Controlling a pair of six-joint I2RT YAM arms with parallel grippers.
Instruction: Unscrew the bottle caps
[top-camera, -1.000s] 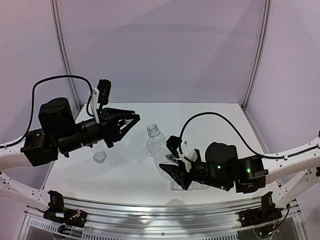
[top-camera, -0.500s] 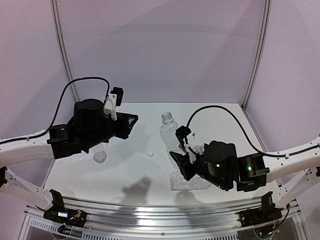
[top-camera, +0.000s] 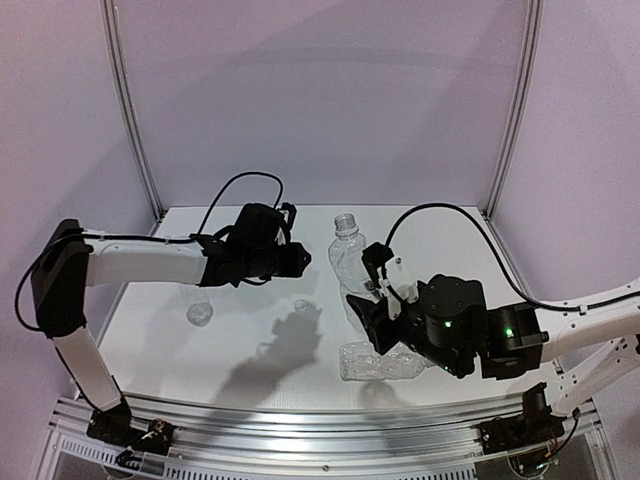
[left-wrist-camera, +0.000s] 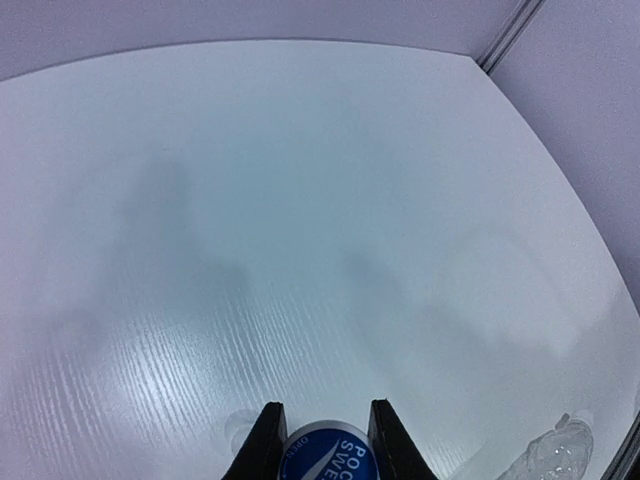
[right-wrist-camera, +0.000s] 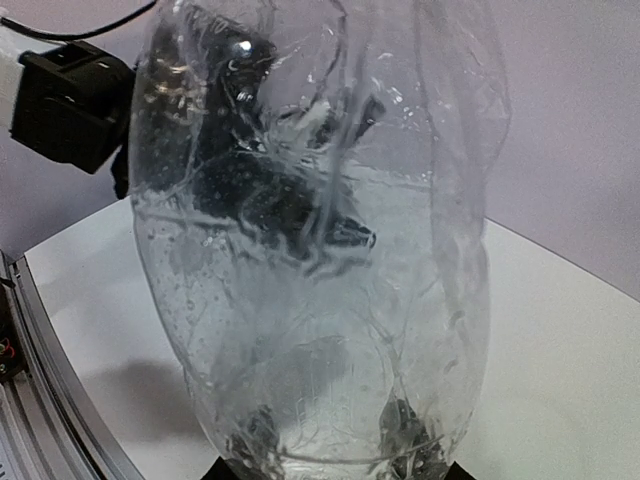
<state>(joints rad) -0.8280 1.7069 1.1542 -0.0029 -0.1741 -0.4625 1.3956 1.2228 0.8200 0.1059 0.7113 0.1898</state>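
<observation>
My right gripper is shut on the lower body of a clear crinkled bottle and holds it upright above the table, its neck open at the top. In the right wrist view this bottle fills the frame, and the right gripper shows dimly through its base. My left gripper reaches in from the left, level with the bottle's shoulder, a little apart from it. In the left wrist view the left gripper is shut on a round bottle cap with a blue printed top. A loose whitish cap lies on the table.
A second clear bottle lies on its side near the front, under my right arm. A small crinkled clear lump rests at the left of the white table. Frame posts stand at the back corners.
My left arm has swung from the far left to the centre, beside the bottle. The right gripper has raised the bottle upright and carried it back and to the right.
</observation>
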